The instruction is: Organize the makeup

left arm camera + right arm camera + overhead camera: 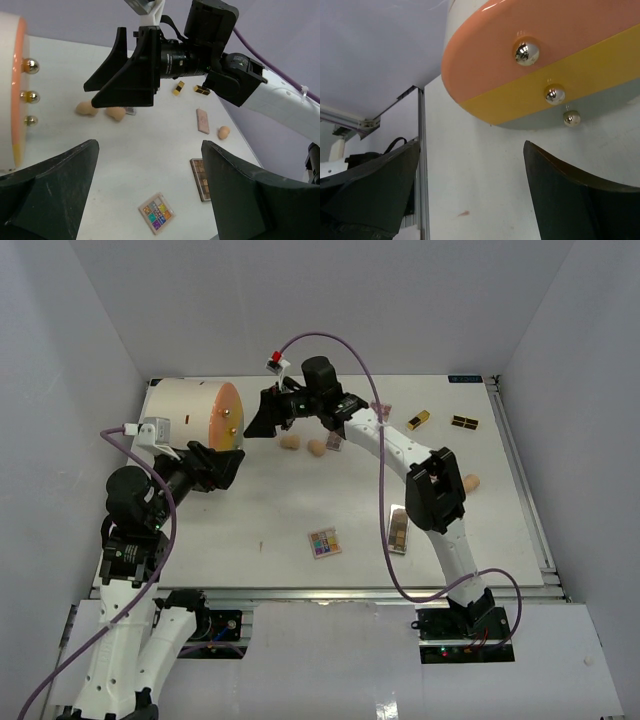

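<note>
The makeup lies spread on the white table. A colourful eyeshadow palette (323, 542) (155, 212) and a brown palette (399, 530) (200, 177) lie near the front. Two tan sponges (290, 441) (316, 447) lie mid-table and a third (470, 481) lies to the right. The lipstick tube (418, 420) and the compact (464, 422) are at the back right. A flat pink piece (202, 120) shows in the left wrist view. My left gripper (232, 462) (150, 195) is open and empty beside the cylinder. My right gripper (258, 418) (470, 195) is open and empty, facing the drawer front.
The big cream cylinder (185, 410) lies at the back left. Its drawer front (545, 65) has orange, yellow and pale bands with three gold knobs. The right arm (400, 445) reaches across the table's back. A metal rail (525, 480) runs along the right edge.
</note>
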### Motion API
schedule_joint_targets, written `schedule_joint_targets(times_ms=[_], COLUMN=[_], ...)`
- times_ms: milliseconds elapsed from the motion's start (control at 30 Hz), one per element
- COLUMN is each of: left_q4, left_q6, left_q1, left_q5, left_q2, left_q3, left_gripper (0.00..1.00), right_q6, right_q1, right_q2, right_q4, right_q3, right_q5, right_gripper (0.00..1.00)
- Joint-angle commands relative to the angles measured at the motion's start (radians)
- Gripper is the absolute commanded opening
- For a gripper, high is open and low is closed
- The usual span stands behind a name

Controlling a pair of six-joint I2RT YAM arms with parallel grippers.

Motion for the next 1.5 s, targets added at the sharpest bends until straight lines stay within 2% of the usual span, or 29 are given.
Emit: schedule_joint_targets(times_ms=[0,167,467,933,1467], left_q4=[-0.083,-0.09,-0.106,-0.105,-0.108], left_q6=[0.011,-0.005,-0.022,-0.035,-0.049], left_q1=[-0.002,-0.002,-0.002,-0.002,-0.002], left_q5=[-0.081,-0.106,-0.125,-0.133,-0.132], left_q2=[-0.037,-0.071,-0.111,-0.133,-0.144], left_q3=[0.006,-0.022,-0.063,-0.089,-0.1], left_gripper=[0.95,0.95,0.95,0.95,0.95], right_q6=[0.238,0.337,0.386,0.396,0.36], right_q1=[-0.007,-0.003,0.008,0.042,0.05], right_q2=[0.094,0.175,0.231,0.304,0.34], right_q4=[0.234,0.333,0.424,0.443,0.425], right_q3=[0.115,0.15,0.198,0.276,0.329], right_q5=[0.004,0.035,0.057,0.123,0.186], right_gripper=[0.9,0.87,0.78,0.67,0.64])
